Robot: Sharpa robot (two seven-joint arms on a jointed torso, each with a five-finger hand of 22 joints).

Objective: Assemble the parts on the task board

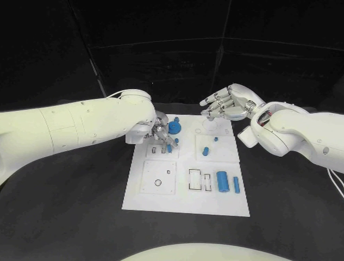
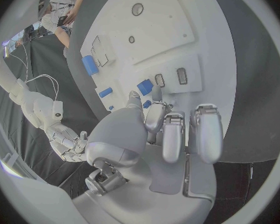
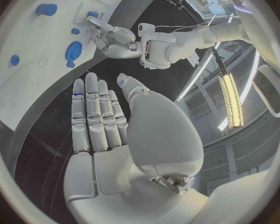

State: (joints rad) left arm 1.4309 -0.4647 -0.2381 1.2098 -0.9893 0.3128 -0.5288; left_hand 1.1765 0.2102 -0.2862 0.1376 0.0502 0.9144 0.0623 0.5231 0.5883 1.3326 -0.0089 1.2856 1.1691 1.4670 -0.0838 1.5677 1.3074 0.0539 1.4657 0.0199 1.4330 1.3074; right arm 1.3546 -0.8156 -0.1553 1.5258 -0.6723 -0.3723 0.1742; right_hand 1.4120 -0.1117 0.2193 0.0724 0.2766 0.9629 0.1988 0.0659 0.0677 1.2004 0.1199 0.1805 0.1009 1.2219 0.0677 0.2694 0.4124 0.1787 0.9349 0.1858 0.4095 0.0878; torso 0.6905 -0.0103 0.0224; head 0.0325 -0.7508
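The white task board (image 1: pixel 185 202) lies in the middle of the table. My left hand (image 1: pixel 157 133) hovers over its far left part and reaches for a small blue part (image 1: pixel 169 145) at its fingertips, beside two dark slots (image 1: pixel 158 150). The left wrist view shows that part (image 2: pixel 145 87) just past the fingertips (image 2: pixel 156 92), next to a slot (image 2: pixel 159 79). My right hand (image 1: pixel 228 106) is raised over the board's far edge, fingers straight and holding nothing; the right wrist view shows its bare palm (image 3: pixel 115 129).
Other blue parts rest on the board: a round one (image 1: pixel 175 126) at the far edge, a small one (image 1: pixel 205 151) in the middle, a cylinder (image 1: pixel 221 179) and a bar (image 1: pixel 236 185) at the near right. Black table surrounds the board.
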